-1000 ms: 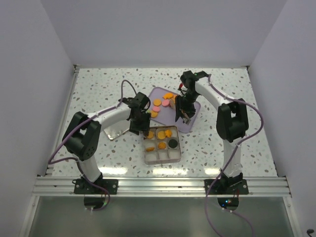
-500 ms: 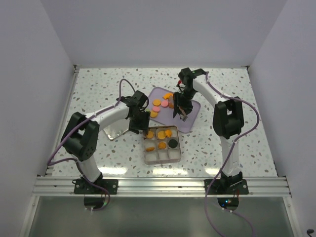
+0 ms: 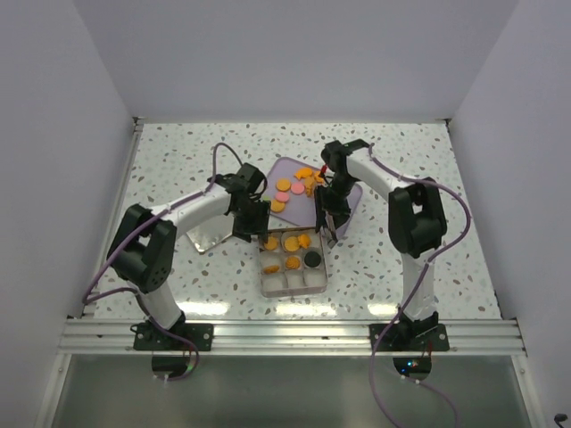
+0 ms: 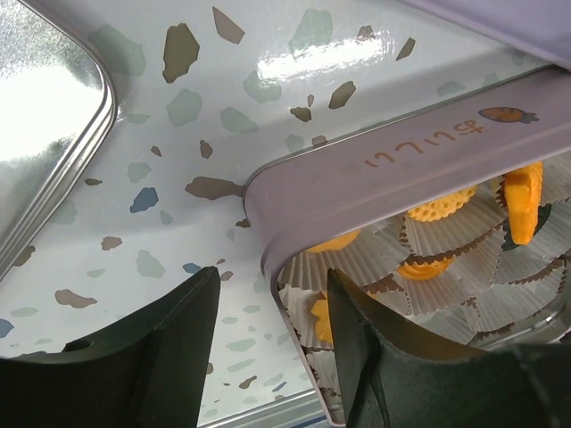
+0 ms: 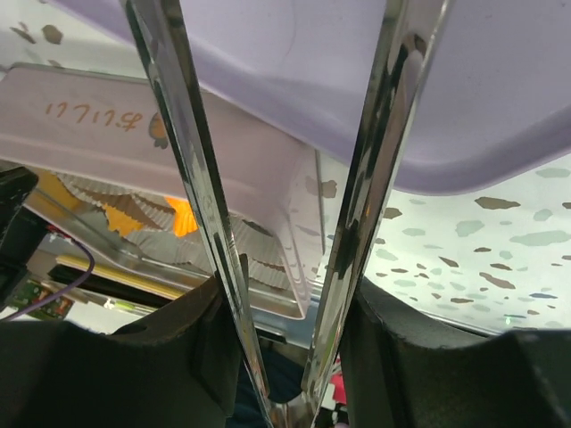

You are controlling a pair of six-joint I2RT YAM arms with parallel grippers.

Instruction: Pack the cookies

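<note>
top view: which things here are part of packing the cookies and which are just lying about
Job: cookies on the lilac tray, divided tin, metal tongs held in the right gripper, left gripper at the tin's corner.
Lying about: shiny metal pan left of the tin.

1. Left wrist view: you've got printed script on the lilac side wall of the tin [image 4: 357, 192]. It's 4 Japanese hiragana chars in gold-brown [image 4: 424, 145], seen upside down; they look like "おいしい".
2. Same wall, just right of those chars: a small carrot pic [image 4: 507, 115], orange w/ a dark outline. It's a sign only, no letters.
3. Right wrist view: the same script [image 5: 91, 112] shows on the tin wall, again inverted, w/ part of the carrot beside it.
4. Top view: nothing legible for you, everything's too small.
</note>
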